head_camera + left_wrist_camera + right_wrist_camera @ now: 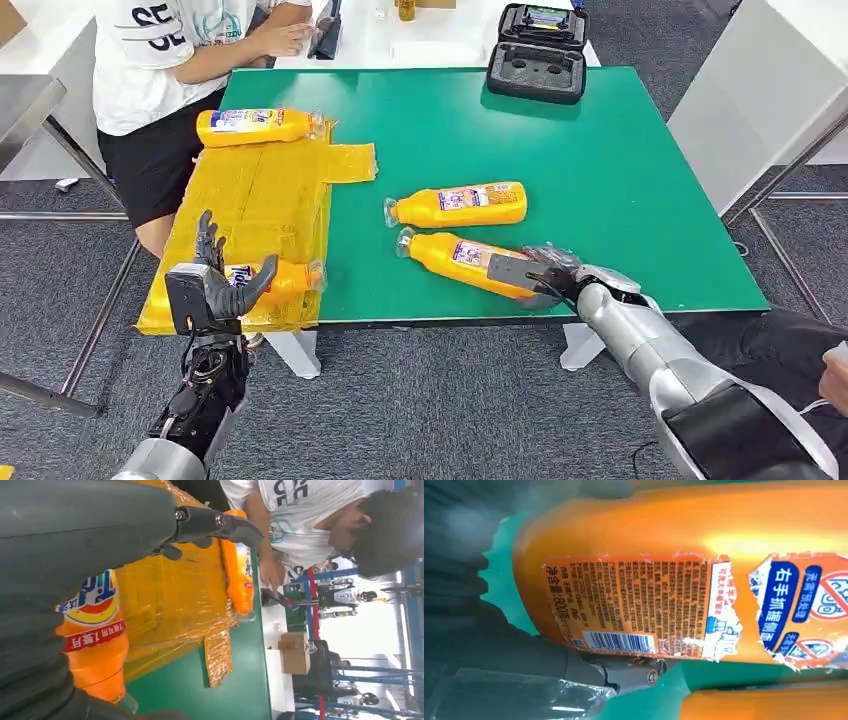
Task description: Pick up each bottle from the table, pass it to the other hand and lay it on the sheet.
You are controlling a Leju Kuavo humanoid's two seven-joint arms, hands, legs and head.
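Green table (620, 180), glossy orange bottle (455, 255)

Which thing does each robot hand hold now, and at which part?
The right robot hand grips the nearest orange plastic bottle at its base end. The left robot hand is open above the yellow sheet, holding nothing.

lab | green test table (620, 150) | equipment case (537, 52) | carpet (440, 410)

The bottles (461, 204) are showing glossy orange plastic, one paper label (639, 607) tearing at its edge. The yellow sheet (262, 205) is looking like crinkled, shiny film. The green tabletop (600, 170) is appearing smooth and matt, the floor (430, 400) rough grey carpet.
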